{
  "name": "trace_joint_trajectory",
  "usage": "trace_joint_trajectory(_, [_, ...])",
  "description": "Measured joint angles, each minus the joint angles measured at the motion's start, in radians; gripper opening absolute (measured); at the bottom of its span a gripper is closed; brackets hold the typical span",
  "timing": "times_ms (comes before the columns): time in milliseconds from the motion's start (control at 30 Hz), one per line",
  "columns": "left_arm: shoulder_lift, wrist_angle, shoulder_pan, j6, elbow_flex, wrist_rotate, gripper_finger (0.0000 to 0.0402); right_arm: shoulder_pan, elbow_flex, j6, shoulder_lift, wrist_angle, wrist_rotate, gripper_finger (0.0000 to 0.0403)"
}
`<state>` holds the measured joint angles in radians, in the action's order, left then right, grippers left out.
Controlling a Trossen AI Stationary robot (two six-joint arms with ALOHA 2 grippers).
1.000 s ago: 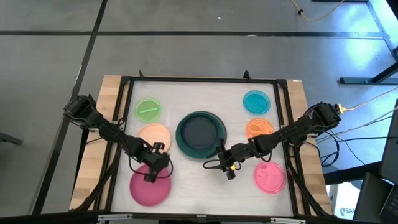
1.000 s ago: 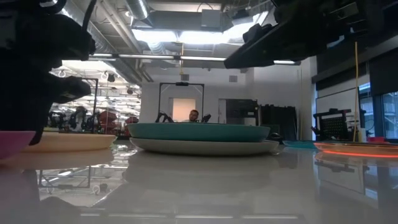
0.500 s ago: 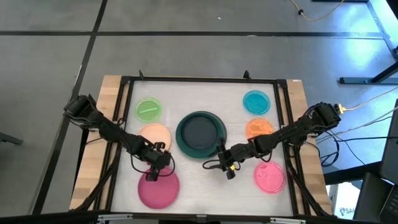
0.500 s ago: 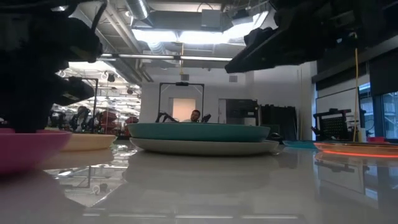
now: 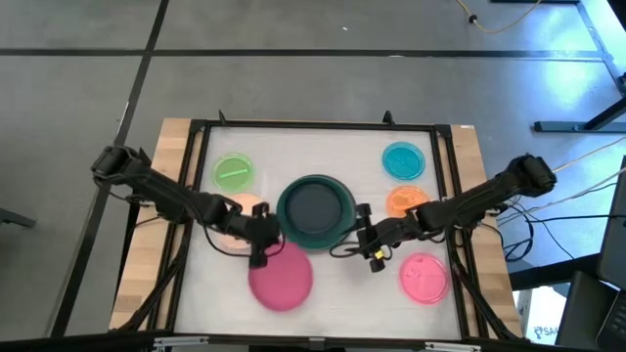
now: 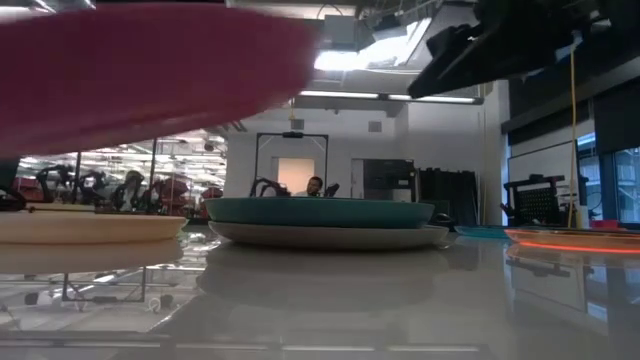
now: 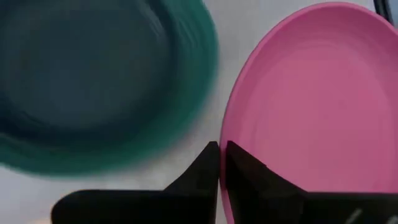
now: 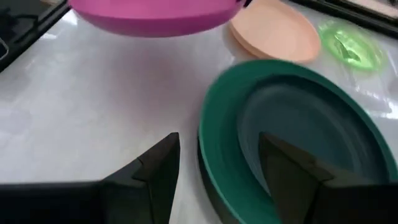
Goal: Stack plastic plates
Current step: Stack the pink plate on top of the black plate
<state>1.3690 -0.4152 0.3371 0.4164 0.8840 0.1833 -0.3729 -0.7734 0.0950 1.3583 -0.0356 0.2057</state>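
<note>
My left gripper point(image 5: 260, 251) is shut on the magenta plate point(image 5: 282, 278), which hangs in the air just near of the dark green plate point(image 5: 315, 208). Seen low, the magenta plate point(image 6: 150, 70) floats high, and the dark green plate point(image 6: 320, 211) rests on a grey plate point(image 6: 320, 236). My right gripper point(image 5: 373, 247) hovers open at the green plate's right edge, touching nothing. The peach plate point(image 5: 238, 209) lies partly under my left arm. Small green point(image 5: 233, 172), teal point(image 5: 403, 159), orange point(image 5: 406, 201) and pink point(image 5: 424, 277) plates lie flat on the table. My left gripper point(image 7: 221, 167) pinches the magenta plate's rim point(image 7: 225, 134) at its left far edge. One finger point(image 7: 245, 177) stands inside the rim and the other point(image 7: 204, 171) outside, coming from above. The plate is lifted clear of the table and sits roughly level.
A black frame point(image 5: 196, 196) borders the white table top, with wooden strips beyond it. Bare table lies along the near edge between the magenta and pink plates. In the low view a person point(image 6: 314, 186) shows far behind the table.
My left gripper has moved right, toward the dark green plate, and up. It has dragged the magenta plate right along the table, then lifted it clear. My right gripper has shifted a little to the right and toward the far edge.
</note>
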Motion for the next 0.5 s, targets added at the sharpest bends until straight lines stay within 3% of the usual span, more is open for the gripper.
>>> trace_joint_trajectory(100, [-0.019, 0.006, -0.030, -0.063, 0.039, 0.087, 0.0015, 0.000, 0.002, -0.040, -0.041, -0.055, 0.029, 0.0207])
trace_joint_trajectory(333, [-0.026, 0.076, -0.127, -0.187, 0.073, 0.376, 0.0017, 0.014, 0.057, 0.042, -0.039, 0.104, 0.162, 0.0207])
trace_joint_trajectory(500, [-0.026, 0.119, -0.239, -0.210, 0.047, 0.402, 0.0017, 0.013, 0.064, 0.036, -0.041, 0.097, 0.207, 0.0207])
